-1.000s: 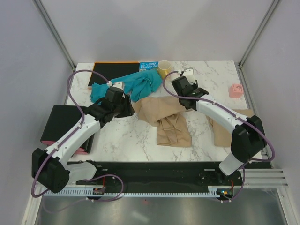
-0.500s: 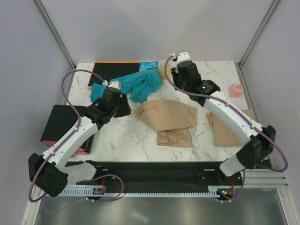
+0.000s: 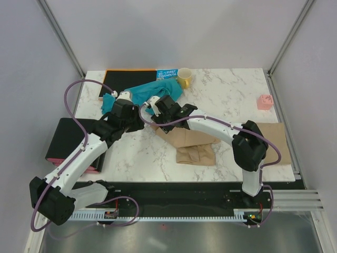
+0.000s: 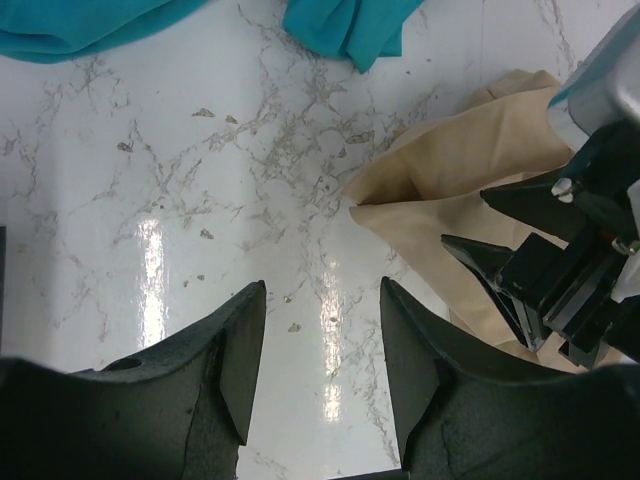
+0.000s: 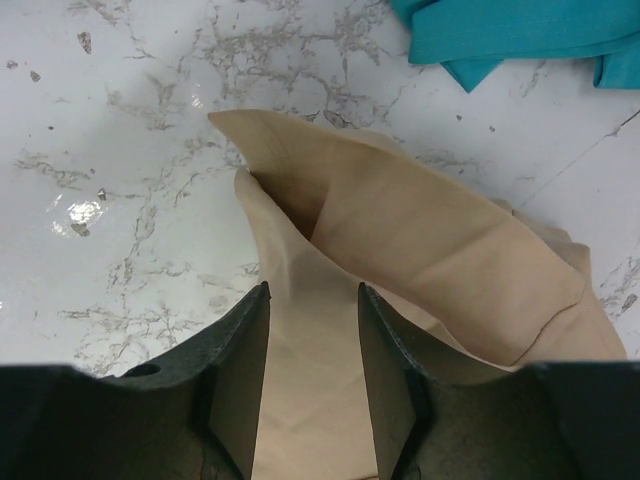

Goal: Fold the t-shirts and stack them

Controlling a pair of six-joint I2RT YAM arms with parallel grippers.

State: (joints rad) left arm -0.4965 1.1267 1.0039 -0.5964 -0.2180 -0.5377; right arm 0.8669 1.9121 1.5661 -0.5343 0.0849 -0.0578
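Folding is well under way: tan shirt [image 5: 400, 230] half-folded, teal garment [image 3: 158, 95] crumpled, nothing stacked — left gripper [image 4: 322, 292] and right gripper [image 5: 313, 292] are being held open.

**Two white-and-black robot arms with purple cables**

The left arm [image 3: 79, 158] and right arm [image 3: 213, 125] look alike: smooth white link shells sit between chunky matte-black joint housings. A thin purple cable [image 3: 66, 98] runs in loose loops alongside each arm. The left gripper [image 4: 322, 300] and right gripper [image 5: 313, 295] have broad, black, grainy-surfaced fingers with flat inner faces and blunt tips.
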